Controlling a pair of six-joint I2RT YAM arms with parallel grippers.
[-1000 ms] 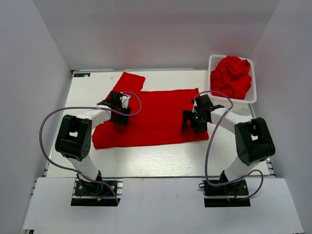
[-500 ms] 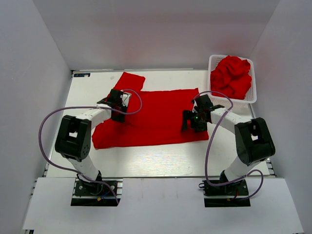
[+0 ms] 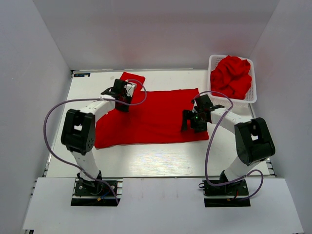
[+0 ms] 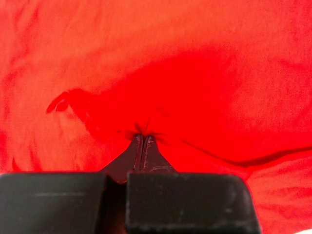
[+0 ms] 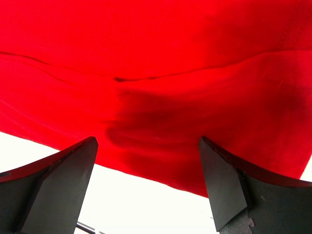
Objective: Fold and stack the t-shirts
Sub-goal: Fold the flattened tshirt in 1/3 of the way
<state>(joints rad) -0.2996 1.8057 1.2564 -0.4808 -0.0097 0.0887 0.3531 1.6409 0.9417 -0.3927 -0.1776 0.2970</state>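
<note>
One red t-shirt (image 3: 156,117) lies spread flat on the white table (image 3: 146,158). My left gripper (image 3: 126,94) is at the shirt's far left part, near the sleeve, and is shut on a pinch of its cloth. In the left wrist view the fingertips (image 4: 141,139) meet with red t-shirt cloth (image 4: 195,73) puckered around them. My right gripper (image 3: 189,122) stands open over the shirt's right edge. Its two fingers (image 5: 68,175) are wide apart, with the red hem (image 5: 161,122) and bare table between them. More red t-shirts (image 3: 232,75) are heaped in the basket.
A white lattice basket (image 3: 248,99) sits at the far right corner of the table. White walls close in the left, back and right sides. Purple cables loop beside both arms.
The left gripper closed on the shirt cloth and moved toward the far side, dragging the shirt's left part with it. The right arm has not moved.
</note>
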